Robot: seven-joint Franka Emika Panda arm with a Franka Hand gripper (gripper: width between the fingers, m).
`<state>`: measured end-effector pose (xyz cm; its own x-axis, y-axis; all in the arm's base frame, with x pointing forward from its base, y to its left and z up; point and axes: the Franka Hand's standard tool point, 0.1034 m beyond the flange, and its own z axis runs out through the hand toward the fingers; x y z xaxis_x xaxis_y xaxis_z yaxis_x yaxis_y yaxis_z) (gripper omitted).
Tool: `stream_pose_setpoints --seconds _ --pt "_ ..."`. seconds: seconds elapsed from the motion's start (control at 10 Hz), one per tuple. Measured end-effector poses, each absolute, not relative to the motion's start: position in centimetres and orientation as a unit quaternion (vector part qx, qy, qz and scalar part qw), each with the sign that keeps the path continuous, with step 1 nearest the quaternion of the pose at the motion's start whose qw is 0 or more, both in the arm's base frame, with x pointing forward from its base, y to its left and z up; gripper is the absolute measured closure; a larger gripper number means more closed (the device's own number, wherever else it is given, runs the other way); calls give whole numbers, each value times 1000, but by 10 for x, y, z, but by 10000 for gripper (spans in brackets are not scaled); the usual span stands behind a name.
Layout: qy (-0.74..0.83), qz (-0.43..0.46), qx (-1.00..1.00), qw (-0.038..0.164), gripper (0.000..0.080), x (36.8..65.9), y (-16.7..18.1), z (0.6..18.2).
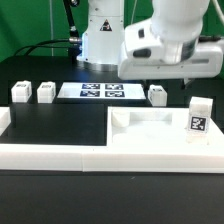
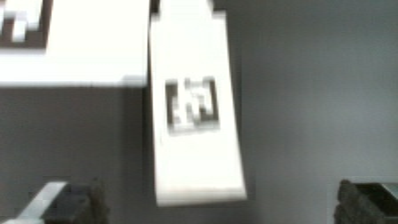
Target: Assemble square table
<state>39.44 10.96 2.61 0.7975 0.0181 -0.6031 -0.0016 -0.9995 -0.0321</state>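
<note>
The square table's white slab (image 1: 150,133) with its raised rim lies at the exterior view's right. One tagged white leg (image 1: 199,118) stands upright at the slab's right end. Three more legs (image 1: 20,92) (image 1: 46,92) (image 1: 157,95) lie flat along the back. My gripper hangs above the rightmost of these, its fingertips hard to make out in the exterior view. In the wrist view my gripper (image 2: 222,203) is open and holds nothing. That leg (image 2: 192,105) reaches down between its dark fingers (image 2: 71,202), nearer to one of them. Part of the marker board (image 2: 63,55) shows beside the leg.
The marker board (image 1: 100,91) lies flat at the back, between the legs. A long white low border wall (image 1: 60,157) runs along the front and turns up at the exterior view's left (image 1: 5,120). The robot's base (image 1: 100,35) stands behind the board.
</note>
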Motion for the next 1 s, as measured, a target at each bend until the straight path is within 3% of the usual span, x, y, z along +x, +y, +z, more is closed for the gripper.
stream_pose_setpoints --seconds 0.4,1.0 --pt "-4 413 -911 6 150 382 110 21" --pt "13 437 -900 5 150 378 103 13"
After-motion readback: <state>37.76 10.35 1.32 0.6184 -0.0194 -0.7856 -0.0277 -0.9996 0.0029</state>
